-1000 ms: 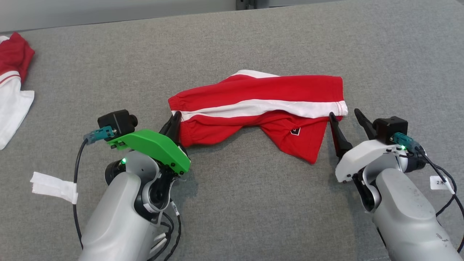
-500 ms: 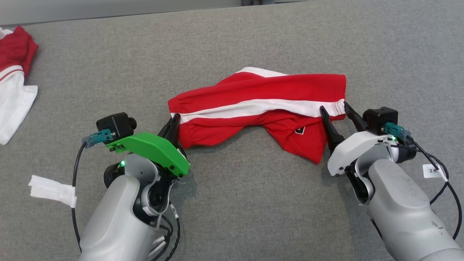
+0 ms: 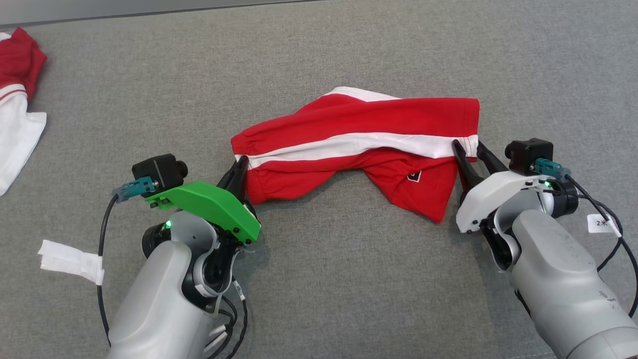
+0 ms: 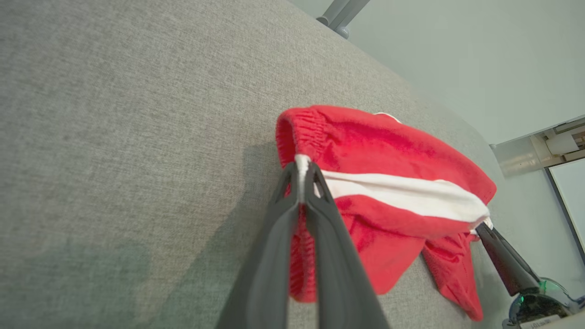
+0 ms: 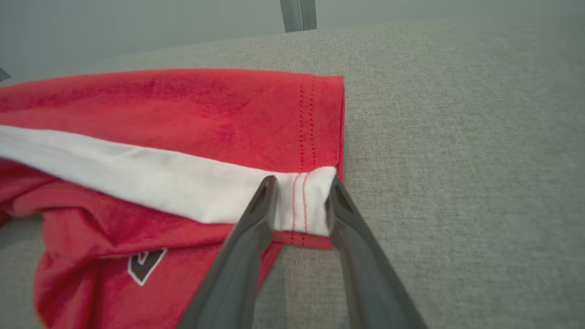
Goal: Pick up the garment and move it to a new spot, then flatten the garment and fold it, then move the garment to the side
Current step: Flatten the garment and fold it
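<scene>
**A:** Where is the garment (image 3: 359,112) lying?

**B:** Across the middle of the grey surface (image 3: 349,289), rumpled and drawn out left to right between the two grippers. It is red, with a white stripe (image 3: 349,144) running its length. The gathered elastic end is on the left and the stitched hem on the right. A loose fold with a small dark logo (image 3: 413,175) sags toward the near side.

**A:** What about the left gripper (image 3: 239,167)?

**B:** It is at the garment's left end with its jaws pressed together. They pinch the elastic edge just where the white stripe ends. From that pinch the fabric runs away to the right.

**A:** And the right gripper (image 3: 471,152)?

**B:** It is at the garment's right end, on the near corner of the hem. Its jaws stand partly apart, with the hemmed end of the white stripe between them. In the right wrist view both fingers (image 5: 256,214) touch the fabric, one on each side of the stitching. I cannot tell whether they grip it firmly.

**A:** Is anything else about?

**B:** A second red-and-white piece (image 3: 17,114) lies at the far left edge, well apart from both grippers.
</scene>
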You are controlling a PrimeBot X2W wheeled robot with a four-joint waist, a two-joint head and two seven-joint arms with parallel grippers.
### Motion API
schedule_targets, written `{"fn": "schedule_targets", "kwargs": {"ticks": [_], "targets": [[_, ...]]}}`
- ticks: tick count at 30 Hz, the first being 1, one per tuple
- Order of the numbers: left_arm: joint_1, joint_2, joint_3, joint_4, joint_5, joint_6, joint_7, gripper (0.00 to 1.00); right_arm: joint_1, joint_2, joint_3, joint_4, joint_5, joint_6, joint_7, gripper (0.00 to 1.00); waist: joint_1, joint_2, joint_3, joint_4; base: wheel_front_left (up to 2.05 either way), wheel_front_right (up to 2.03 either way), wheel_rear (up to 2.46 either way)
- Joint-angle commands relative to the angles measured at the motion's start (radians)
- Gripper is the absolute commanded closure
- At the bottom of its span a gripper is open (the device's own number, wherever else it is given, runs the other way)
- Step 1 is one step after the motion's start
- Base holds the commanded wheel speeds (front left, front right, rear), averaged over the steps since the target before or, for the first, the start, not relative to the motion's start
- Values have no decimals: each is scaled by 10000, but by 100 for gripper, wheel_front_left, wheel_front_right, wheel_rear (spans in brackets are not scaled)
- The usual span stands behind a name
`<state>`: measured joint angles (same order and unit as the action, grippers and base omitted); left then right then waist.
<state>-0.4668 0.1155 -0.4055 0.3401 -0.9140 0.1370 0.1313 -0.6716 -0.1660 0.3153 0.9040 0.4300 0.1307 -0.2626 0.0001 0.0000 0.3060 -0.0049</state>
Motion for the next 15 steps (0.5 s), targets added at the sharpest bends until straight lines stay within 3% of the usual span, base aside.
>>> {"fn": "schedule_targets", "kwargs": {"ticks": [1,5,6,7,15], "targets": [[-40,95,8,-8,35,12,9,100,-159,-45,66,74,70,1,-31,60,-1,0,13,29,0,0,0],[-53,116,31,-9,14,19,-38,100,-267,-73,228,155,139,1,-32,80,-1,0,5,32,0,0,0],[-51,122,44,-17,6,3,-74,100,-287,-78,260,150,174,1,-32,87,-1,0,-4,21,0,0,0],[-43,130,62,-20,-9,-18,-90,100,-290,-93,293,138,211,1,-32,100,-1,0,-18,7,0,0,0],[145,252,258,-260,-112,-623,-717,100,12,-284,470,-759,444,1,-32,100,-1,0,-276,-190,0,0,0]]}}
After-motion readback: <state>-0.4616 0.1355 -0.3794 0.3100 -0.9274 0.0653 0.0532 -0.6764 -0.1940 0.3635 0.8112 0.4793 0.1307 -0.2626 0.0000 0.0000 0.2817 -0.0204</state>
